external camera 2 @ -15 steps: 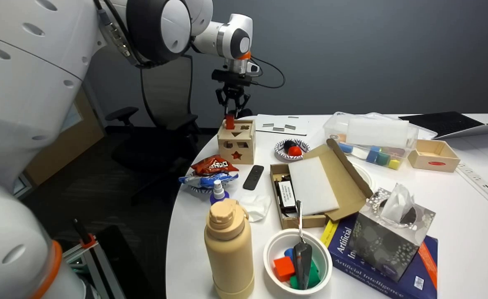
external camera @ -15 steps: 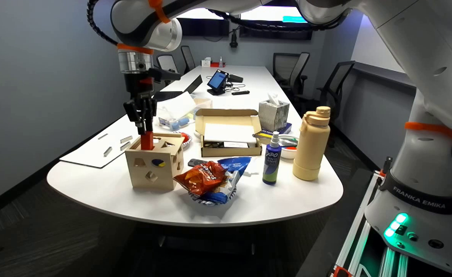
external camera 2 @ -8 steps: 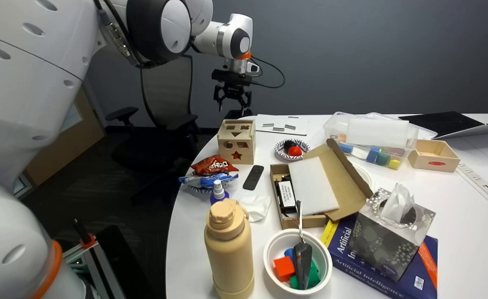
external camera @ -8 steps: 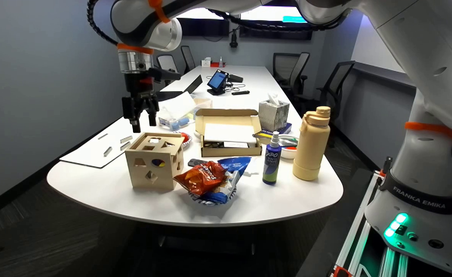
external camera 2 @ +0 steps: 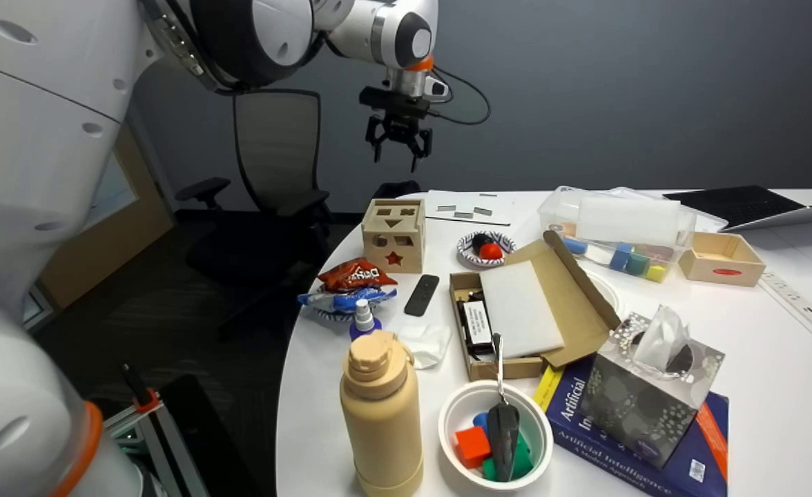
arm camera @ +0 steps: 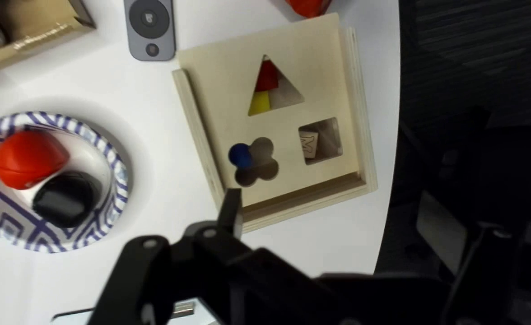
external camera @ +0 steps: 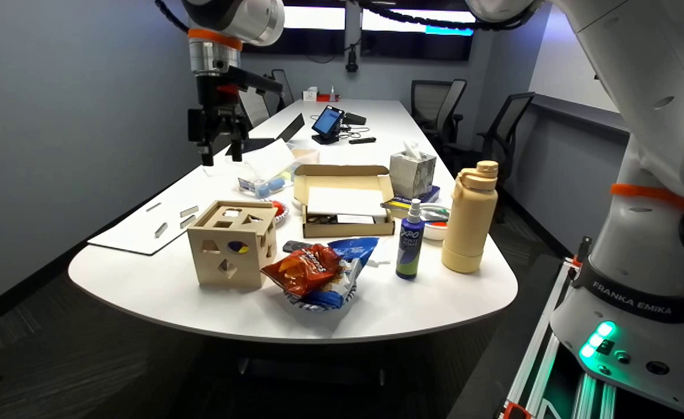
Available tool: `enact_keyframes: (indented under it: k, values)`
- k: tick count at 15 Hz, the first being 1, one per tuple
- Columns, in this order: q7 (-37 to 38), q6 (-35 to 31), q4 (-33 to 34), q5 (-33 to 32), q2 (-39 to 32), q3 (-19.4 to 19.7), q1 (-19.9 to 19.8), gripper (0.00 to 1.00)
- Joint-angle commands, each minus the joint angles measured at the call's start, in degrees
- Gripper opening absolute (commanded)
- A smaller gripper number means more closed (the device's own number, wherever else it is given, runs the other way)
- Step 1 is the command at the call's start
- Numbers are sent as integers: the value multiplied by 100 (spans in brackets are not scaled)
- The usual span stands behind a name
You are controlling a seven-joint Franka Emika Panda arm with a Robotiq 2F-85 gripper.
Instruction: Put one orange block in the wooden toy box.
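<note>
The wooden toy box (external camera: 246,266) stands upright on the near table end, its cut-out top (arm camera: 288,131) facing up. Above and slightly behind it, in an exterior view, my gripper (external camera: 222,158) hangs apart from it. Its fingers are spread wide and nothing sits between them, as the exterior view also shows from its far side. Through the triangular hole in the wrist view I see a red block (arm camera: 267,76), perhaps an orange block, beside a yellow piece. Most of the inside is hidden. Another orange block (external camera 2: 473,447) lies in a white bowl.
A snack bag (external camera: 304,269) sits right beside the toy box. Near it are a patterned bowl (arm camera: 120,176) with a red and a black object, a remote (external camera 2: 421,295), an open cardboard box (external camera: 348,230), a spray bottle (external camera: 410,240) and a tall bottle (external camera: 471,221).
A second ago the gripper held an orange-red block at a hole in the box's top. The fingers opened, the block vanished from sight there, and the gripper rose away.
</note>
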State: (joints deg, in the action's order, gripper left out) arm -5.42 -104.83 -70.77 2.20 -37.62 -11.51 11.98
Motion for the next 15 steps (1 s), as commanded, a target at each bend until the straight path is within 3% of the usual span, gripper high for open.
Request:
enact_keyframes:
  k: [1, 9, 15]
  values:
    - [584, -33, -867, 206, 889, 173, -328, 100]
    - [476, -686, -2894, 1297, 2266, 541, -1045, 100]
    - [285, -1647, -4272, 1413, 2984, 635, -1047, 100]
